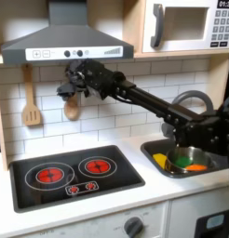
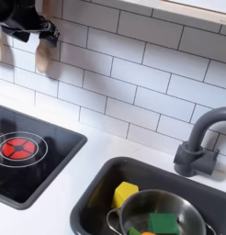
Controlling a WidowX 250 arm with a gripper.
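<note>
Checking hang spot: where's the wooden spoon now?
In the first exterior view, the spoon hangs against the tile wall under the hood, at the tool, right of the spatula.

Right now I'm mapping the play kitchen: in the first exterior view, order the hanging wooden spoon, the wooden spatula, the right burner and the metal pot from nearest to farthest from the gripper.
From the gripper:
1. Hanging wooden spoon, on the tile wall right at the jaws.
2. Wooden spatula, hanging toward the first exterior view's left.
3. Right burner, on the stove below.
4. Metal pot, in the sink at the first exterior view's right.
</note>
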